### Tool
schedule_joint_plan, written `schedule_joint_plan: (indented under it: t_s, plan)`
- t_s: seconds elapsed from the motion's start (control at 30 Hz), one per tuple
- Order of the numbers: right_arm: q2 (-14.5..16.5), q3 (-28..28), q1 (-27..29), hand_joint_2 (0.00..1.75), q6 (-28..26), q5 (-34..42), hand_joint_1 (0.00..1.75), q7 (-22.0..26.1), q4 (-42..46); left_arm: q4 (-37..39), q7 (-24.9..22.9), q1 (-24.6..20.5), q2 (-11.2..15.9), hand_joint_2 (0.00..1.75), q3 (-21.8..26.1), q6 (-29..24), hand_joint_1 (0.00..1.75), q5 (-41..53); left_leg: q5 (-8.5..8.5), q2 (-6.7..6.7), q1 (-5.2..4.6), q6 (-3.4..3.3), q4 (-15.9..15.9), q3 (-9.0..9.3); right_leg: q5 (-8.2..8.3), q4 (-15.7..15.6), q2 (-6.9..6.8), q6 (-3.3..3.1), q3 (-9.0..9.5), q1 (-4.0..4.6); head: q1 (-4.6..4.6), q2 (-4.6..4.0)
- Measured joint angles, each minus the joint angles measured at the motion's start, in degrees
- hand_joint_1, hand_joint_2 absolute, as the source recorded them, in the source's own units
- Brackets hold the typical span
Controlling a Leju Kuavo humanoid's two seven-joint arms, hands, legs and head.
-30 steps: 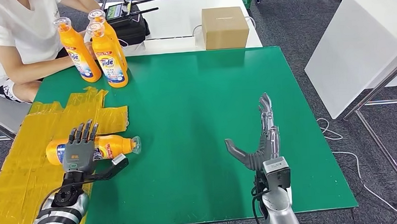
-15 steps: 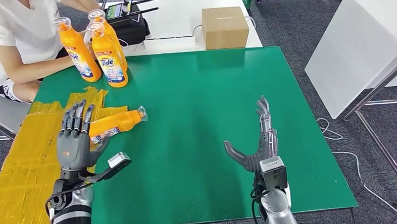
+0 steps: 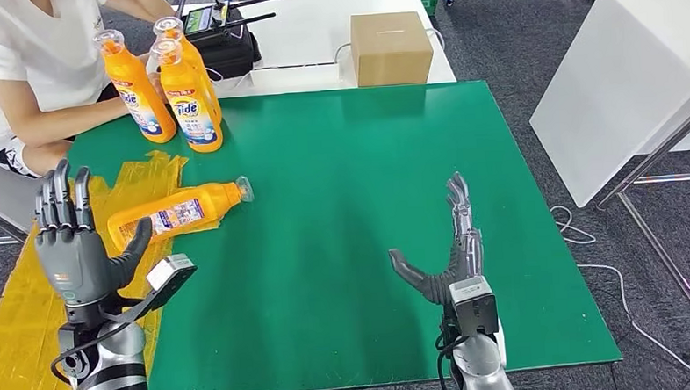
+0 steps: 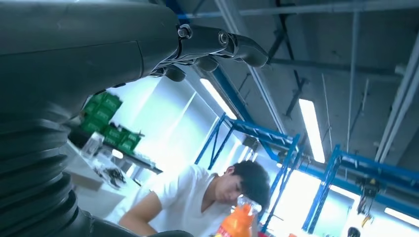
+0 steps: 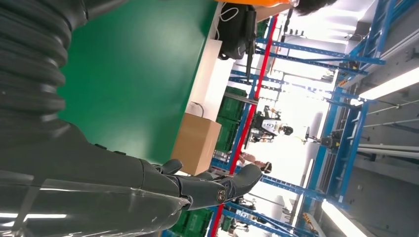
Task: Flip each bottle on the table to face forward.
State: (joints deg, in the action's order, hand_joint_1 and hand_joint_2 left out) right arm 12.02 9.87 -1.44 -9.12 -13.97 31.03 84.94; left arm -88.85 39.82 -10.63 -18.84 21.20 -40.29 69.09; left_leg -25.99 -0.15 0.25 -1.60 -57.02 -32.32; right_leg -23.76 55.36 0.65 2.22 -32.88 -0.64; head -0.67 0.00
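An orange bottle (image 3: 177, 210) lies on its side at the left of the green table (image 3: 341, 178), its label turned up and its clear cap toward the table's middle. Three more orange bottles (image 3: 163, 84) stand upright at the far left corner. My left hand (image 3: 73, 245) is raised off the table, near and left of the lying bottle, fingers spread and holding nothing. Over the near middle-right of the table my right hand (image 3: 449, 252) is held open, fingers pointing away, thumb out to the left.
A person in a white shirt (image 3: 28, 59) sits at the far left behind the upright bottles. Crumpled yellow plastic (image 3: 29, 288) covers the table's left edge. A cardboard box (image 3: 390, 47) and a black bag (image 3: 225, 38) stand on the white table behind.
My left hand moved away from the lying bottle, lifted and drew back to the left. The bottle rolled farther away, label now up. My right hand barely moved.
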Motion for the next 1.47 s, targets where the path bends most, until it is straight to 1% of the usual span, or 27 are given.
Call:
schedule_joint_plan:
  t_s: [0.07,0.1,0.13,0.17,0.2,0.27,0.3,0.33,0.4,0.43,0.5,0.6,0.67,0.93,1.13,1.47]
  plan:
    - [0.2,0.0,0.4,1.75,-0.1,-0.6,0.0,-0.3,0.6,-0.5,-0.2,1.2,-0.2,1.75,-2.3,0.6,0.0,-5.7,0.0,0.0,-0.02,0.0,0.0,0.0,0.0,0.0,-0.01,0.0,0.0,-0.02,0.01,0.0]
    - [0.3,0.0,0.7,1.75,-0.1,-1.0,0.0,-0.5,1.1,-0.5,-0.9,1.9,-0.2,1.75,-4.1,1.7,0.0,-10.5,-0.01,0.0,-0.04,-0.01,0.0,0.0,0.0,0.0,-0.02,0.0,0.0,-0.04,0.01,0.0]
    - [0.4,-0.1,1.2,1.75,0.0,-1.5,0.0,-0.7,1.7,-0.4,-2.2,2.9,-0.1,1.75,-6.5,4.1,0.0,-17.1,-0.01,-0.01,-0.05,-0.01,0.0,0.0,0.0,0.0,-0.02,0.01,0.0,-0.05,0.01,0.0]
    - [0.5,-0.3,1.8,1.75,0.4,-2.1,0.0,-0.8,2.6,-0.5,-4.2,4.0,0.2,1.75,-9.2,8.4,0.0,-25.8,-0.02,-0.01,-0.06,-0.02,0.0,0.0,0.0,0.0,-0.02,0.01,0.0,-0.07,0.0,0.0]
    - [0.6,-0.6,2.6,1.75,1.0,-2.6,0.0,-0.8,3.5,-0.9,-6.6,5.4,0.5,1.75,-12.0,14.2,0.0,-35.6,-0.02,-0.01,-0.07,-0.02,0.0,-0.02,-0.01,0.0,-0.02,0.01,0.0,-0.08,-0.01,0.0]
    - [1.0,-1.5,4.4,1.75,2.6,-3.6,0.0,-0.8,5.6,-2.2,-9.9,8.5,1.3,1.75,-16.5,27.8,0.0,-53.8,-0.03,-0.01,-0.07,-0.02,0.0,-0.06,-0.01,0.0,-0.02,0.01,-0.03,-0.08,-0.01,0.0]
    - [1.2,-2.0,5.3,1.75,3.4,-3.9,0.0,-0.8,6.6,-2.9,-10.8,10.0,1.6,1.75,-18.1,33.2,0.0,-59.7,-0.04,-0.01,-0.07,-0.01,0.0,-0.08,-0.01,0.0,-0.02,0.01,-0.05,-0.08,0.0,0.0]
    - [1.5,-2.5,6.0,1.75,4.2,-4.2,0.0,-0.7,7.4,-3.6,-11.5,11.3,2.0,1.75,-19.4,37.7,0.0,-63.5,-0.05,-0.01,-0.07,-0.01,0.0,-0.09,-0.02,0.0,-0.01,0.01,-0.07,-0.08,0.0,0.0]
    - [2.0,-3.3,7.3,1.75,5.6,-4.6,0.0,-0.4,8.9,-4.6,-13.0,13.8,2.6,1.75,-21.1,44.0,0.0,-66.5,-0.07,0.0,-0.07,0.0,0.0,-0.08,-0.02,0.0,-0.01,0.01,-0.08,-0.07,-0.01,0.0]
    - [2.2,-3.6,7.9,1.75,6.1,-4.8,0.0,-0.2,9.7,-5.1,-13.5,15.1,2.9,1.75,-21.7,46.4,0.0,-67.1,-0.08,0.01,-0.07,0.01,0.0,-0.08,-0.03,0.0,0.0,0.0,-0.08,-0.07,-0.01,0.0]
    - [2.7,-4.2,9.1,1.75,6.8,-5.0,0.0,0.0,11.0,-5.9,-14.0,17.6,3.3,1.75,-22.8,49.2,0.0,-67.8,-0.08,0.01,-0.07,0.01,0.0,-0.08,-0.04,0.0,0.0,0.0,-0.09,-0.05,-0.01,0.0]
    - [3.2,-4.8,10.3,1.75,7.2,-5.3,0.0,0.1,12.5,-7.1,-14.2,20.4,3.7,1.75,-24.7,50.9,0.0,-67.8,-0.08,0.0,-0.06,0.01,0.0,-0.08,-0.04,0.0,-0.01,-0.01,-0.08,-0.03,-0.01,0.0]
    - [3.4,-5.0,10.8,1.75,7.2,-5.4,0.0,0.1,13.0,-7.7,-14.4,21.4,4.0,1.75,-26.0,51.1,0.0,-67.1,-0.08,0.0,-0.05,0.01,0.0,-0.07,-0.04,0.0,-0.01,-0.01,-0.06,-0.04,0.0,0.0]
    - [4.1,-6.2,11.6,1.75,8.1,-3.2,0.0,-0.2,14.0,-8.6,-15.8,22.8,5.1,1.75,-29.8,50.8,0.0,-66.4,-0.06,-0.01,-0.06,0.01,0.0,-0.01,-0.03,0.0,-0.01,-0.01,0.0,-0.05,0.0,0.0]
    - [4.2,-6.9,11.7,1.75,9.5,-2.7,0.0,-0.9,14.0,-8.6,-16.1,22.9,5.8,1.75,-30.6,50.3,0.0,-66.5,-0.06,-0.01,-0.05,0.01,0.0,-0.01,-0.03,0.0,-0.01,-0.01,-0.01,-0.04,-0.01,0.0]
    - [4.3,-7.2,11.7,1.75,9.7,-2.8,0.0,-1.0,14.0,-8.6,-16.1,22.9,6.4,1.75,-30.6,50.2,0.0,-66.8,-0.06,-0.01,-0.05,0.01,0.0,-0.01,-0.03,0.0,-0.01,-0.01,-0.01,-0.05,0.0,0.0]
